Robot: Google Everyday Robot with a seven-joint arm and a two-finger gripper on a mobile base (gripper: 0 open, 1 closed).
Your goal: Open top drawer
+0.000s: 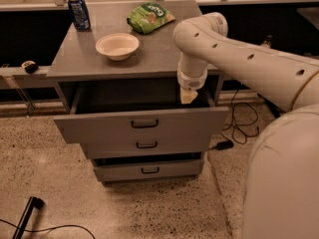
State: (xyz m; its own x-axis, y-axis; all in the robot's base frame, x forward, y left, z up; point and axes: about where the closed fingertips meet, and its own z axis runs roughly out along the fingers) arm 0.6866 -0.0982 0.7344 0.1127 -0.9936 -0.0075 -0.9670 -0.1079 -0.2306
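The top drawer [99, 127] stands pulled out at frame centre; the tool [189, 96] hangs at its open right side, below the worktop [159, 59] edge; tool state: cannot tell.

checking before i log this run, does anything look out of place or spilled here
Nothing looks spilled, damaged or askew. The tall grey top drawer stands pulled open, and the gripper hangs at the drawer's right side, just behind its front panel.
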